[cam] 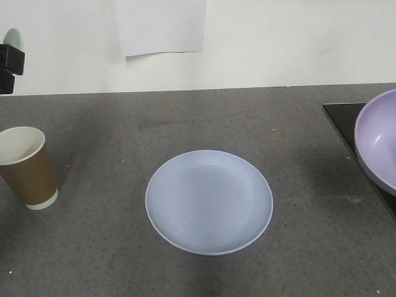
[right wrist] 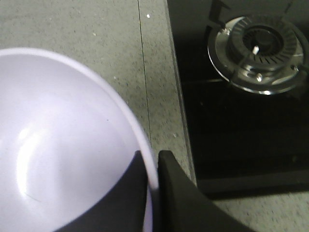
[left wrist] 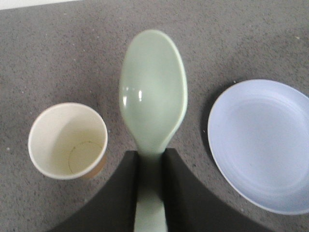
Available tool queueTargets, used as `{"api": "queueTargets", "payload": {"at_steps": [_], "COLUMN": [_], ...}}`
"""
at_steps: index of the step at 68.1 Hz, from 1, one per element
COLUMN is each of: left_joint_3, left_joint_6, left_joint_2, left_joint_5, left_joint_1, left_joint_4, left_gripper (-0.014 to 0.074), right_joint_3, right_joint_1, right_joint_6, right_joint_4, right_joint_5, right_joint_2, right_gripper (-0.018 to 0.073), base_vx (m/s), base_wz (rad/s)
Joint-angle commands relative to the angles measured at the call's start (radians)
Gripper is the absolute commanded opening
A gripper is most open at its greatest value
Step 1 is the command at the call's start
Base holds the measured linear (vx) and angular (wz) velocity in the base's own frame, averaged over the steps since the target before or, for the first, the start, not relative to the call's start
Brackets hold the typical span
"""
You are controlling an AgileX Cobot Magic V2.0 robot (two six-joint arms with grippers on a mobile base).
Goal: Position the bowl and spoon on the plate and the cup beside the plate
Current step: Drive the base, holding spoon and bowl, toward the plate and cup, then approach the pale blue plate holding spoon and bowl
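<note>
The pale blue plate point(cam: 209, 201) lies flat mid-counter. To its left stands the brown paper cup point(cam: 25, 166), upright. In the left wrist view my left gripper point(left wrist: 149, 159) is shut on the handle of the mint-green spoon point(left wrist: 153, 96), which hangs in the air between the cup point(left wrist: 67, 140) and the plate point(left wrist: 263, 142). The lavender bowl point(cam: 378, 139) is tilted at the right edge, off the counter. My right gripper point(right wrist: 152, 157) is shut on the bowl's point(right wrist: 63, 145) rim, one finger inside and one outside.
A black glass cooktop point(cam: 346, 117) takes up the counter's right end, with a gas burner point(right wrist: 258, 46) under the right arm. A white sheet of paper point(cam: 161, 25) hangs on the back wall. Part of the left arm point(cam: 9, 62) shows at the far left.
</note>
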Motion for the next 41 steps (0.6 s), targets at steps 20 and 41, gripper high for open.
{"api": "queueTargets", "payload": {"at_steps": [20,41], "left_joint_3": [-0.022,-0.022], "left_joint_6": [-0.005,-0.005], "left_joint_2": [-0.021,-0.021], "left_joint_5": [-0.051,-0.051], "left_joint_1": [-0.007,-0.007], "left_joint_4": [0.0,0.0], "left_gripper": [-0.0006,-0.0006], "right_joint_3": [-0.021,-0.021], "right_joint_1": [-0.002,-0.002], "right_joint_6": [-0.008,-0.008], "right_joint_4": [0.002,0.002], "right_joint_5": [-0.058,-0.058], "right_joint_2": [-0.007,-0.007], "right_gripper": [-0.0011,-0.0011], "base_vx": [0.16,0.07], "base_wz": [0.12,0.18]}}
